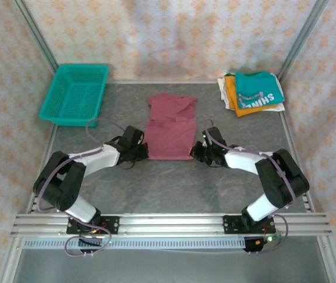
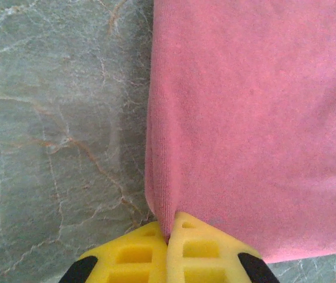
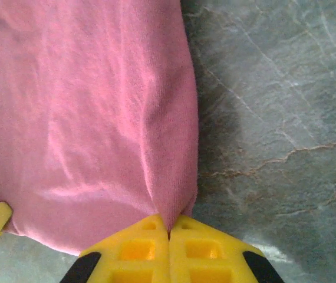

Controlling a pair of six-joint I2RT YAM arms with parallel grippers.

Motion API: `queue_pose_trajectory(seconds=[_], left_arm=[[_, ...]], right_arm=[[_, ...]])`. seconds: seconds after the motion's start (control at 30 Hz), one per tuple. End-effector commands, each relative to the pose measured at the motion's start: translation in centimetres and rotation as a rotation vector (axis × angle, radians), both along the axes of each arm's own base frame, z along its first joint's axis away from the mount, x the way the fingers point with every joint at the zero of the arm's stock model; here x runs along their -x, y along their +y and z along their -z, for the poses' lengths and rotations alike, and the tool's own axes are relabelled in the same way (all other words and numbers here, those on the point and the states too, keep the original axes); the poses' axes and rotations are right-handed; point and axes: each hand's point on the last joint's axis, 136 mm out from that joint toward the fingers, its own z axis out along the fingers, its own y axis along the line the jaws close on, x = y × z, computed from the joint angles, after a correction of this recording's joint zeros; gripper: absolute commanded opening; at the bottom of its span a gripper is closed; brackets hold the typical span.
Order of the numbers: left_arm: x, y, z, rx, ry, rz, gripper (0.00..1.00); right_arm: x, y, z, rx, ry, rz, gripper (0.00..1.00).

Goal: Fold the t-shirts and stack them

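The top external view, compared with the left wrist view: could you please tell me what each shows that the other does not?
From above: the teal basket, the folded stack far right, and the right gripper at the near right corner of the maroon t-shirt. Left wrist, close up: the shirt edge pinched in the shut left gripper, between its yellow fingers. Shared: the shirt and the grey table.

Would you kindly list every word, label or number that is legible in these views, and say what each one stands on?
"SHIN": large white print on the teal t-shirt, set at a slant; whether another letter follows cannot be made out.
A smaller white line next to it on the same shirt: too small to read.
The maroon t-shirt: no print shows on it.
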Motion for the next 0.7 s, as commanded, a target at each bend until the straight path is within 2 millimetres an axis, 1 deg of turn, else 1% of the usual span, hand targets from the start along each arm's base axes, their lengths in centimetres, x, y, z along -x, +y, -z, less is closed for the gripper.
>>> queue_pose_trajectory(seconds=[0.0, 0.1, 0.17, 0.27, 0.3, 0.33, 0.37, 0.43, 0.5, 0.53, 0.6, 0.67], left_arm=[[2.6, 1.0, 1.4, -0.061, 0.064, 0.038, 0.00], [5.1, 0.7, 2.3, -0.069, 0.106, 0.074, 0.00], [6.5, 0.4, 2.1, -0.080, 0.114, 0.091, 0.00], [8.7, -0.1, 0.8, -0.085, 0.107, 0.100, 0.00], [9.4, -0.1, 0.2, -0.086, 0.104, 0.098, 0.00], [9.8, -0.1, -0.7, -0.071, 0.085, 0.093, 0.00], [10.2, 0.1, -1.3, -0.066, 0.079, 0.079, 0.00], [10.4, 0.4, -3.2, -0.042, 0.044, 0.062, 0.00], [9.8, 0.4, -5.5, -0.029, -0.007, 0.054, 0.00], [9.3, 0.1, -6.9, -0.019, -0.034, 0.061, 0.00], [8.1, -0.3, -9.3, -0.013, -0.067, 0.067, 0.00], [6.4, -0.1, -11.1, -0.010, -0.086, 0.047, 0.00]], right_arm=[[1.6, 0.0, 0.6, 0.002, 0.002, -0.059, 0.00], [3.9, -0.2, 1.3, -0.023, 0.037, -0.082, 0.00], [5.4, -0.1, 0.9, -0.039, 0.031, -0.102, 0.00], [8.0, 0.0, -0.3, -0.036, 0.021, -0.146, 0.00], [8.6, -0.2, -0.9, -0.037, 0.017, -0.141, 0.00], [9.0, -0.6, -1.5, -0.039, 0.012, -0.122, 0.00], [9.1, -1.0, -2.2, -0.045, -0.003, -0.101, 0.00], [8.6, -1.6, -4.4, -0.049, -0.062, -0.062, 0.00], [7.5, -2.2, -6.7, -0.019, -0.123, -0.030, 0.00], [6.8, -2.3, -7.9, -0.008, -0.152, -0.020, 0.00], [5.2, -2.6, -9.7, 0.015, -0.182, 0.006, 0.00], [3.3, -3.0, -11.1, 0.026, -0.200, 0.038, 0.00]])
